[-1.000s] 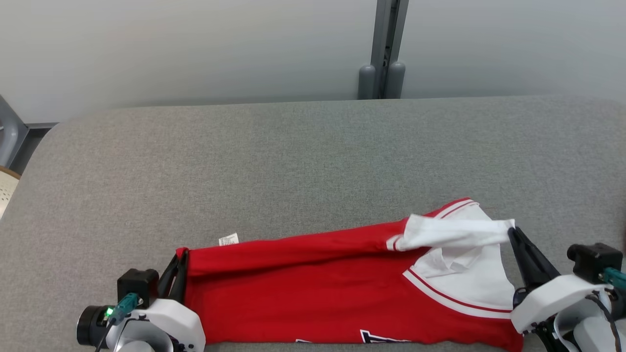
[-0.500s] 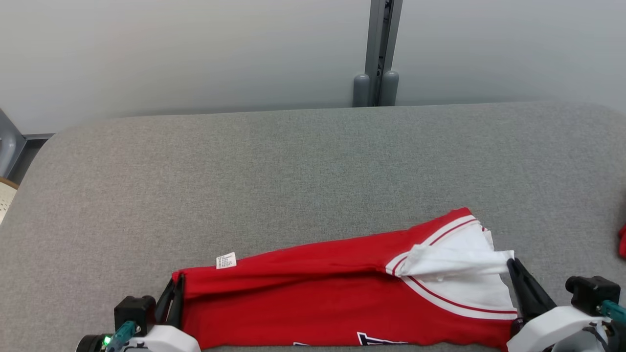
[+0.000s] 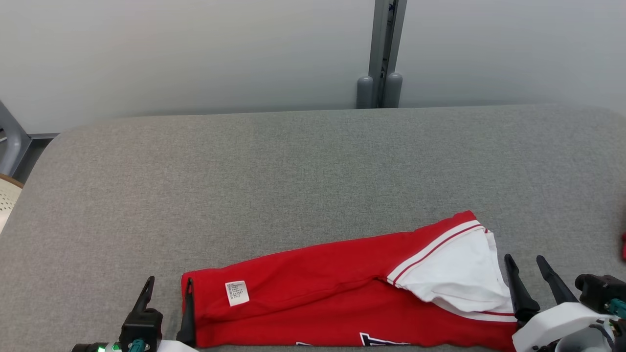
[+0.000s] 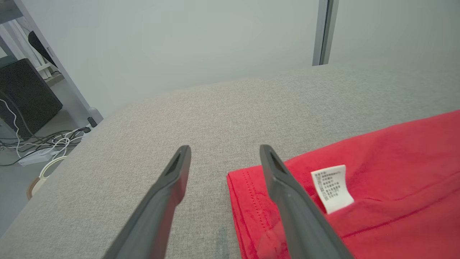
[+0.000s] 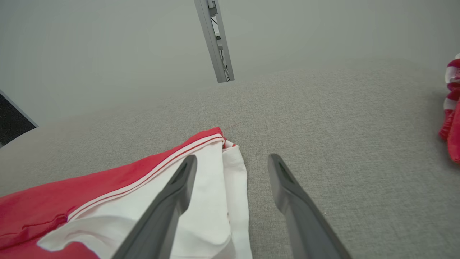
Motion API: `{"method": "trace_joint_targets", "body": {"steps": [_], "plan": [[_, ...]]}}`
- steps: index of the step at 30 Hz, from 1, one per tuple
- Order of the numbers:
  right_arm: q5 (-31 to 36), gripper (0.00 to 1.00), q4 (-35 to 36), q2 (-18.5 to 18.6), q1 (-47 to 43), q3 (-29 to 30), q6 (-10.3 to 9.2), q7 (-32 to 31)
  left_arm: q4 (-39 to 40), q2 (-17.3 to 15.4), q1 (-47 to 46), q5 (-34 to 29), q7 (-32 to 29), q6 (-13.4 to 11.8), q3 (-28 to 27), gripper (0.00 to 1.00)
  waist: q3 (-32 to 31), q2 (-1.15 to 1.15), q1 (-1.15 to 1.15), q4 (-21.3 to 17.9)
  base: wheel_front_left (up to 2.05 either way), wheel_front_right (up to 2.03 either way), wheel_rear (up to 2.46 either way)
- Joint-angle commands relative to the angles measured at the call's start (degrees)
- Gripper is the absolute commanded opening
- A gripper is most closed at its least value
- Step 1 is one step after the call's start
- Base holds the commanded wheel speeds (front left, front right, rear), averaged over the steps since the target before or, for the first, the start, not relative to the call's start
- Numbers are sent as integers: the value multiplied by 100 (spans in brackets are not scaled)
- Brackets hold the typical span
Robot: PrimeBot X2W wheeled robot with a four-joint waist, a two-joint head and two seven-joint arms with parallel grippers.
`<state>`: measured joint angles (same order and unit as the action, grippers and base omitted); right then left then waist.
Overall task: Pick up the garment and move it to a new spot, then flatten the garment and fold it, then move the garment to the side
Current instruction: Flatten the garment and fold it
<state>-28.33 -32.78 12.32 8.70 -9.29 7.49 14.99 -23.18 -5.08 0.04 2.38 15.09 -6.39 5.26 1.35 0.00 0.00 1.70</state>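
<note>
The garment (image 3: 332, 293) is a red shirt with a white, red-striped sleeve end, lying folded lengthwise along the near edge of the grey surface. Its white care label (image 3: 236, 293) faces up near the left end. My left gripper (image 3: 167, 286) stands open at the garment's left edge, one finger over the red hem (image 4: 248, 201), nothing held. My right gripper (image 3: 525, 262) stands open just right of the white sleeve (image 3: 459, 274). In the right wrist view its left finger lies over the white cloth (image 5: 208, 194) and the right finger is over bare surface.
The grey padded surface (image 3: 293, 171) stretches wide behind the garment. A grey post (image 3: 381, 54) stands against the pale wall at the back. Another red and white item (image 5: 451, 108) lies at the far right edge. Cables and a dark box (image 4: 25, 97) sit on the floor at left.
Both grippers have gone from shut on the garment's ends to open. The folded-over top layer has dropped flat, and the care label now lies on the red cloth.
</note>
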Motion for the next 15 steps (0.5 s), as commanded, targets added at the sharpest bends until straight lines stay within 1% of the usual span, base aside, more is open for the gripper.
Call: {"method": "trace_joint_targets", "body": {"steps": [1,3,6,10,15], "plan": [[19,100,3,-7,28,48,1,23,31,-16,60,-22,6,-28,-16,100,-10,0,0,25,0,0,0],[113,100,-69,-41,38,70,1,23,107,-9,142,-87,6,-84,3,100,-18,0,0,67,0,0,0],[220,100,-319,-59,115,18,1,22,123,8,129,-118,6,-52,37,100,-21,0,0,145,0,0,0],[207,100,-750,-118,314,-145,1,-153,76,43,77,-95,6,-33,80,100,3,0,0,239,0,0,0],[347,100,-1237,-115,615,-157,1,-281,-53,84,57,-45,6,34,135,100,114,0,0,290,0,0,0]]}}
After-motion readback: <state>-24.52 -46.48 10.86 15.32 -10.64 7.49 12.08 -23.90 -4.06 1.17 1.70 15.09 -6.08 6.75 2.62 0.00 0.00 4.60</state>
